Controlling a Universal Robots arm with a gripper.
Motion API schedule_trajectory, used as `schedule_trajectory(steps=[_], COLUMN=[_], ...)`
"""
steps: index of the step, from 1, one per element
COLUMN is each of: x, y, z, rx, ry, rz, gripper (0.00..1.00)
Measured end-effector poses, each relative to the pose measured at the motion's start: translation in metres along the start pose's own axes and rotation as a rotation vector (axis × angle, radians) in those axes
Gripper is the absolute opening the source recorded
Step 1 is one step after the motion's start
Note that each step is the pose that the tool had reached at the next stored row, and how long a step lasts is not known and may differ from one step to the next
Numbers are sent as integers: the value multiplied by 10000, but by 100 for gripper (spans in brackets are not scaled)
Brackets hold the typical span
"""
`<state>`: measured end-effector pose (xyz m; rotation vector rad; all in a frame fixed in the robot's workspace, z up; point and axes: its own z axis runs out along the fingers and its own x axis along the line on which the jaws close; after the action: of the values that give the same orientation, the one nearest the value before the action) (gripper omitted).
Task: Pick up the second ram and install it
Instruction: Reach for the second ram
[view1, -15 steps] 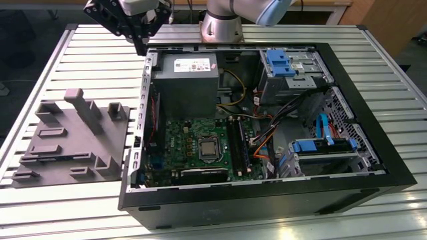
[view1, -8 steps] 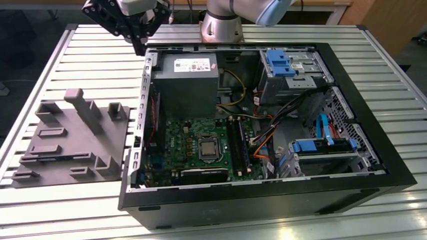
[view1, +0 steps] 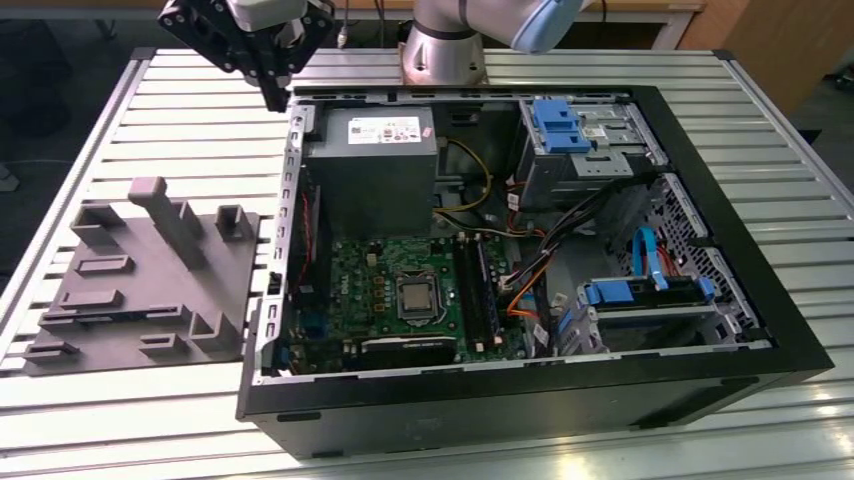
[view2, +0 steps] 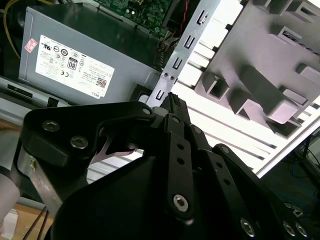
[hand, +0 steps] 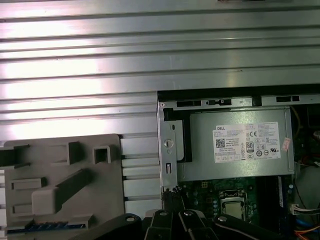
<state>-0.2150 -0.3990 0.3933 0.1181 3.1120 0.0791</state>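
Black gripper (view1: 276, 98) hangs closed, apparently empty, at eleven o'clock of the case (view1: 507, 400). Possibly the second ram (hand: 50, 226): bluish strip in the tray (view1: 200, 290), nine o'clock. Looks unpicked, uninstalled.

arm (view1: 445, 48): silver-grey body, light blue joint cap | gripper (view2: 172, 100): black linkage bars, silver hex screws

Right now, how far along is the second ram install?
Done: nothing I can confirm. Dark strips stand in the motherboard's memory slots, but whether the second ram is among them is unclear. In hand: nothing visible; the hand hangs shut above the table, beyond the grey holder tray and beside the open case. Left: pickup and seating, neither visibly begun.
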Motion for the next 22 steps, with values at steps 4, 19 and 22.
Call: schedule_trajectory(steps=[4,19,22], x=[22,73,81], y=[-1,-5,-6], z=[0,-2,-2], rx=[-1,0,0], ry=[0,0,0], rz=[0,1,0], gripper=[11,11,11])
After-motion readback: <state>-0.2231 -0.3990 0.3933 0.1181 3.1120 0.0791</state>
